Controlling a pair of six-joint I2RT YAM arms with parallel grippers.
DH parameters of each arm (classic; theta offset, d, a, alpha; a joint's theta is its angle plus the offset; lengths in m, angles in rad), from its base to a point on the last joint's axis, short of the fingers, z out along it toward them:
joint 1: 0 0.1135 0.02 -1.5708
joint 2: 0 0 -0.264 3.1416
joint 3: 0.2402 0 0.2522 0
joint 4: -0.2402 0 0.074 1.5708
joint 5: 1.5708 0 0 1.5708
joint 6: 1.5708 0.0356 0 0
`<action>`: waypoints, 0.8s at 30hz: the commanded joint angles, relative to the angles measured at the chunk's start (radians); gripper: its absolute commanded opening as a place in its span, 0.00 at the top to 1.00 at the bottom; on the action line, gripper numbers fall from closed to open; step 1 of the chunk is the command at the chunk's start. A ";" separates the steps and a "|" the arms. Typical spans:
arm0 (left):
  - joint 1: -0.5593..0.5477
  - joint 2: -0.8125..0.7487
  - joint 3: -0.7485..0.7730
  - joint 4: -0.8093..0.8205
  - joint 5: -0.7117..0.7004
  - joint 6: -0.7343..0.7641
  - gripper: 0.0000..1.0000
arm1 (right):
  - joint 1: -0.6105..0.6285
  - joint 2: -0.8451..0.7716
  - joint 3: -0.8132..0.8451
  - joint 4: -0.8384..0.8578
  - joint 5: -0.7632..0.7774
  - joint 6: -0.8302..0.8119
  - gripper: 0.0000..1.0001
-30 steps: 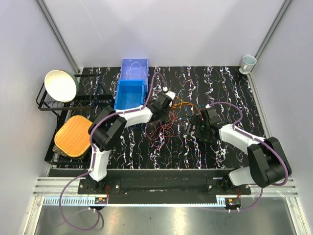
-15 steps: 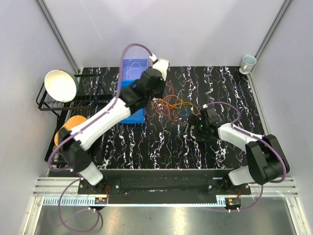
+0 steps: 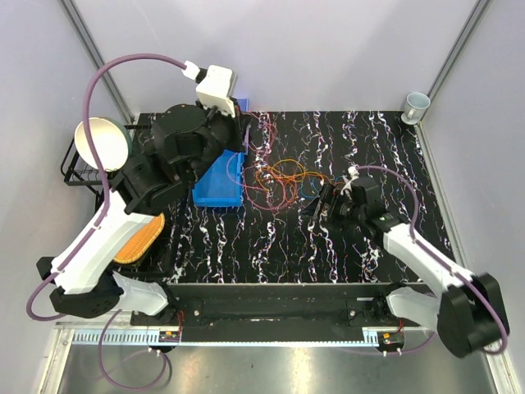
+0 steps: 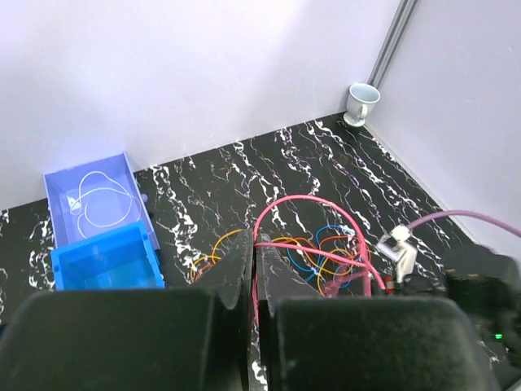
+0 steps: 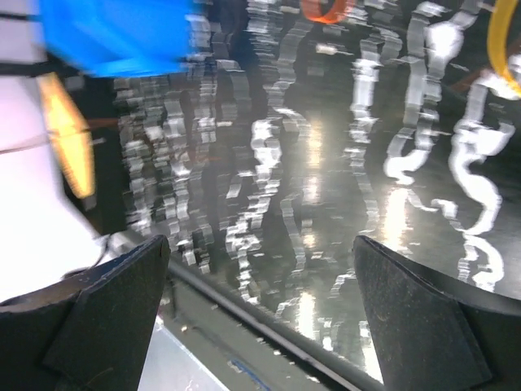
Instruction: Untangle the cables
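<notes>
The cables (image 3: 283, 180) lie in a loose bunch of orange, yellow, blue and red loops mid-table, also seen in the left wrist view (image 4: 321, 254). My left gripper (image 3: 246, 136) is raised high above the blue bin. It is shut (image 4: 254, 244) on a red cable (image 4: 313, 210), whose loop stretches from the jaws down to the bunch. My right gripper (image 3: 321, 205) sits low at the bunch's right edge. It is wide open and empty (image 5: 260, 301), with only an orange bit (image 5: 326, 8) and a yellow bit (image 5: 503, 49) of cable at the frame's edge.
A blue bin (image 3: 215, 171) sits left of the bunch, with a lilac bin (image 4: 91, 195) holding a white wire behind it. A white cup (image 3: 416, 104) stands at the far right corner. A rack at the left holds a white bowl (image 3: 102, 141) and an orange pad (image 3: 135, 238).
My left arm has risen up and back to the left, drawing the red cable up out of the bunch. The bunch stayed mid-table. My right gripper moved slightly.
</notes>
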 commanded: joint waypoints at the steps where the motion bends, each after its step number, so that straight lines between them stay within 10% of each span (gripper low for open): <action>1: -0.007 -0.042 -0.023 -0.015 0.006 -0.019 1.00 | -0.001 -0.181 -0.030 0.088 -0.114 0.002 0.00; 10: -0.009 -0.103 -0.090 -0.010 0.058 -0.065 1.00 | 0.001 -0.374 -0.007 0.191 -0.191 0.031 0.00; 24: -0.009 -0.115 -0.024 -0.030 0.187 -0.080 1.00 | 0.010 -0.131 -0.136 0.594 -0.126 0.070 0.02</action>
